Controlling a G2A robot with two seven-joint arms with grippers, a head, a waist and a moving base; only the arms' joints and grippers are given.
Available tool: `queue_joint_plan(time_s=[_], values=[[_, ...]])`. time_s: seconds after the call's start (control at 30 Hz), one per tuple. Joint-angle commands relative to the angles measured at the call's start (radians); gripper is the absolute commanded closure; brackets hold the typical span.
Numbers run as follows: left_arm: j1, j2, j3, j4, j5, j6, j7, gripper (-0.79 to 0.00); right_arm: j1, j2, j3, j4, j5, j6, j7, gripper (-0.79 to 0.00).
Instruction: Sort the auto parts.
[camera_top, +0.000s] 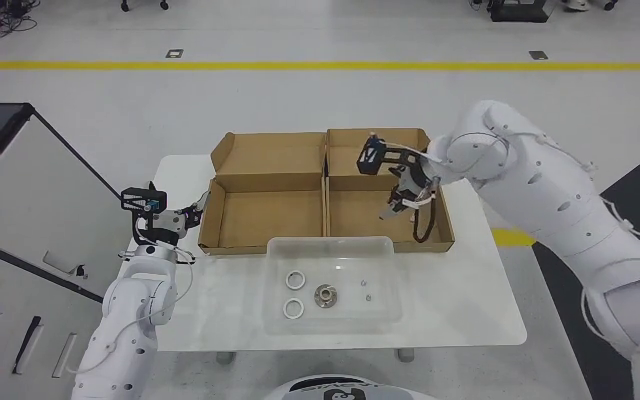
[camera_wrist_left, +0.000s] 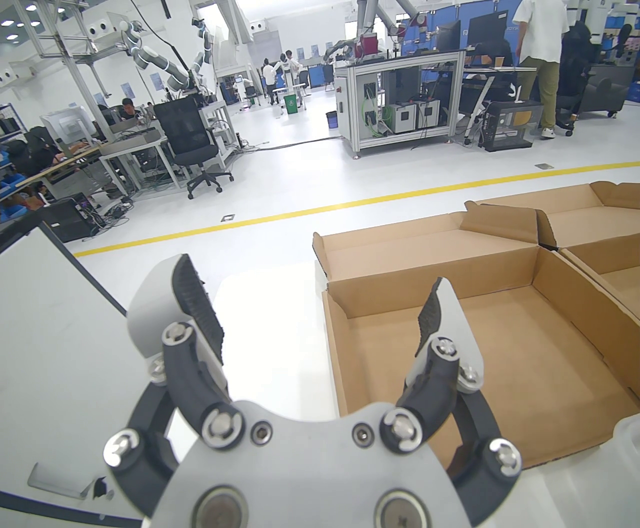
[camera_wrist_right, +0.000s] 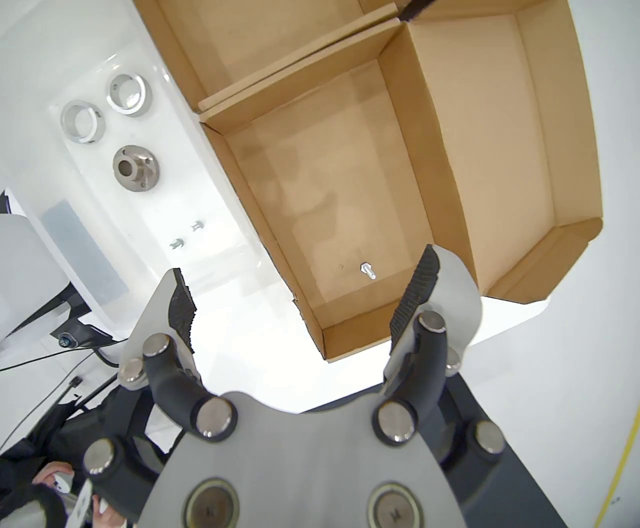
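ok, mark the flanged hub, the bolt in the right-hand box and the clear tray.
flanged hub (camera_wrist_right: 135, 168): right wrist view, on its top face near the bore.
bolt (camera_wrist_right: 367, 270): right wrist view, on the middle of its length.
clear tray (camera_top: 345, 265): top view, on a bare patch of its floor.

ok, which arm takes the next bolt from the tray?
Right, likely. The right gripper is open above the right box, where one bolt already lies, and the two loose bolts in the tray sit at the end nearer it. The left gripper, also open, is beside the left box.
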Motion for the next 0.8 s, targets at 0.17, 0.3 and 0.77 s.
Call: queue_joint_plan(time_s=[0.17,0.3,0.77], values=[[0.0,0.0,0.0,0.0,0.0,0.0,0.0,-0.785,0.014,0.075,-0.079,-0.161,0.061,-0.007,-0.007,-0.785],[0.0,0.0,0.0,0.0,0.0,0.0,0.0,-0.785,0.04,0.106,-0.123,-0.208,0.084,-0.031,-0.031,-0.785],[0.0,0.0,0.0,0.0,0.0,0.0,0.0,-0.785,0.052,0.117,-0.146,-0.227,0.103,-0.053,-0.053,-0.785]])
